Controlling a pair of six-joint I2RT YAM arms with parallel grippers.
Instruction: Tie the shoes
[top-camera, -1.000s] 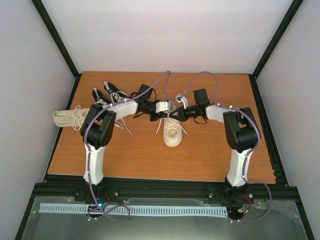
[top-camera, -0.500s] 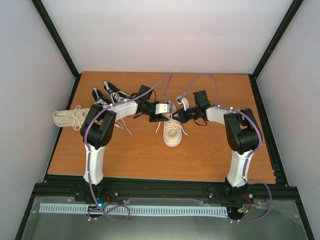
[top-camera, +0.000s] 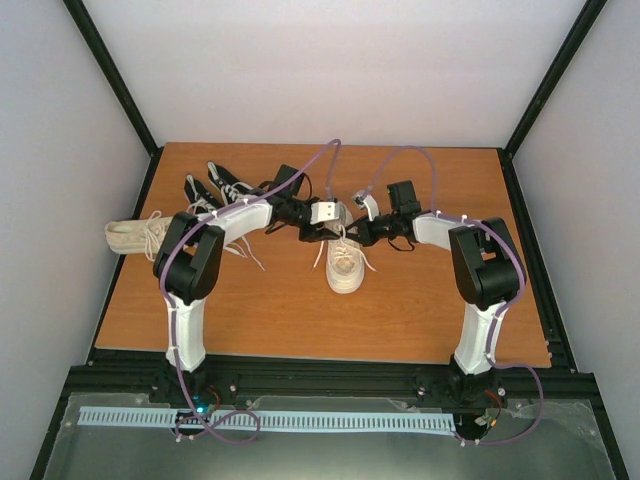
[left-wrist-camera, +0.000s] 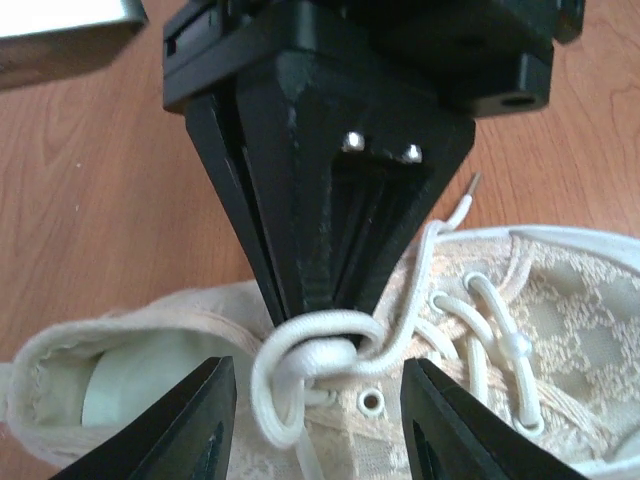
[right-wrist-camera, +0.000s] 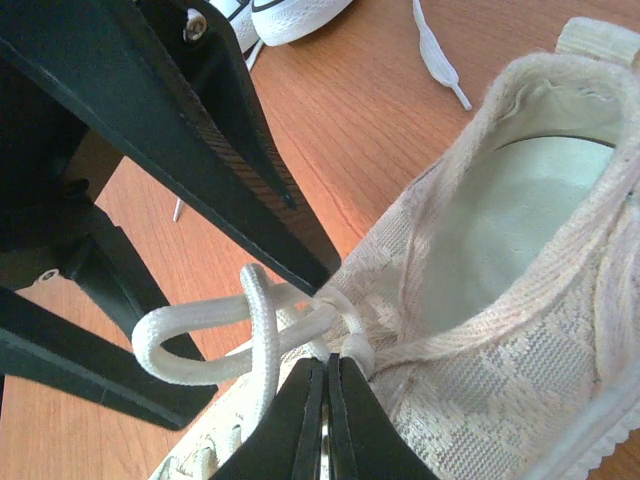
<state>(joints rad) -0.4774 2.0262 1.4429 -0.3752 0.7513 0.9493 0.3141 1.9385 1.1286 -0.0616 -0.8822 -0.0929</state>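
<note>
Logged centre cream shoe upright on the table, roughly mid-table, toe toward the arm bases, heel toward the far side; found second cream shoe at the table's left edge, laces loose, well apart from the first; spotted one black shoe and other black shoe side by side at far left, white laces undone, partly behind left arm; noted left arm and right arm both bent inward, meeting over the heel end of the centre cream shoe.

From the left wrist view: caught left jaws spread, left fingers set either side of lace loop, not clamping it; saw right fingers pointing down as one closed black wedge, tips right at the top of the loop, just above the shoe's lacing near the ankle opening; marked right jaws pressed together, tips touching the lace crossing; could not tell about any strand actually pinched between them.

From the right wrist view: saw no gap between own fingers, lace crossing just beyond the tips, loop sticking out sideways between the spread left fingers; made out the shoe's pale insole and patterned cream upper close beside the tips; glimpsed white toe of a black shoe at the top edge, plus loose lace end flat on the table near it.
</note>
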